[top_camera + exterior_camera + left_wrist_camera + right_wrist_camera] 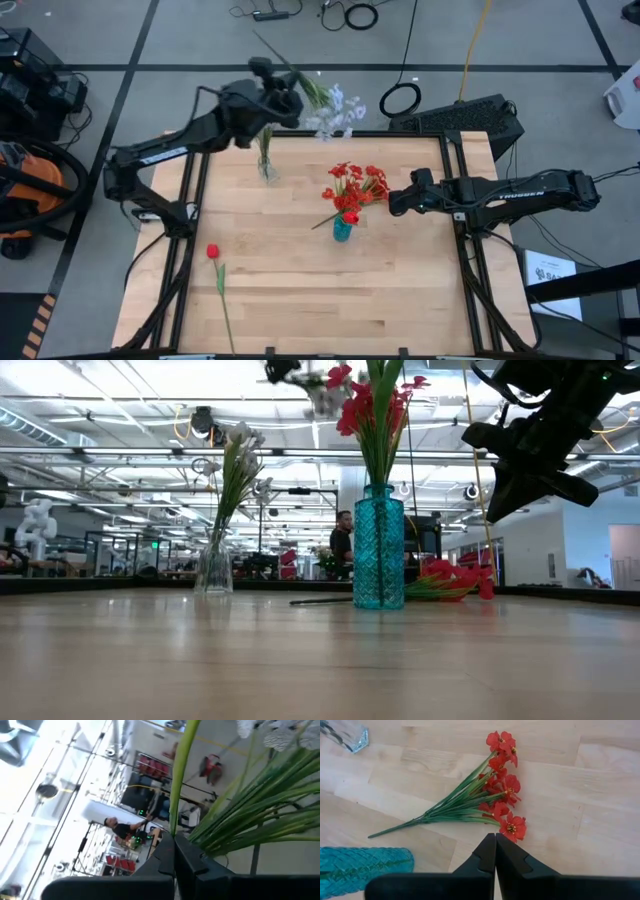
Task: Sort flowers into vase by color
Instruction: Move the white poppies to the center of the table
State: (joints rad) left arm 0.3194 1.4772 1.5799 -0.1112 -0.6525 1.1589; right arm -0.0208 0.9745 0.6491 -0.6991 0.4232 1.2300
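High view: my left gripper point(285, 98) clenched on pale sprig point(335, 110), raised above clear vase point(266, 165) at worktop point(300, 280) far edge; my right gripper point(398, 198) closed, empty, beside red cluster point(358, 182) lying near teal vase point(342, 228); single red flower point(213, 252) lies near-left

Low view: teal vase holds red blooms point(372, 405); clear vase holds white buds point(238, 445)

Right wrist view: red cluster flat on worktop just ahead of shut fingers point(485, 855)

On your counter point(400, 270), the glass vase point(267, 167) sits at ten o'clock from the patterned vase point(342, 229); a flower spray point(362, 183) lies just behind it, a single flower point(218, 275) at seven.
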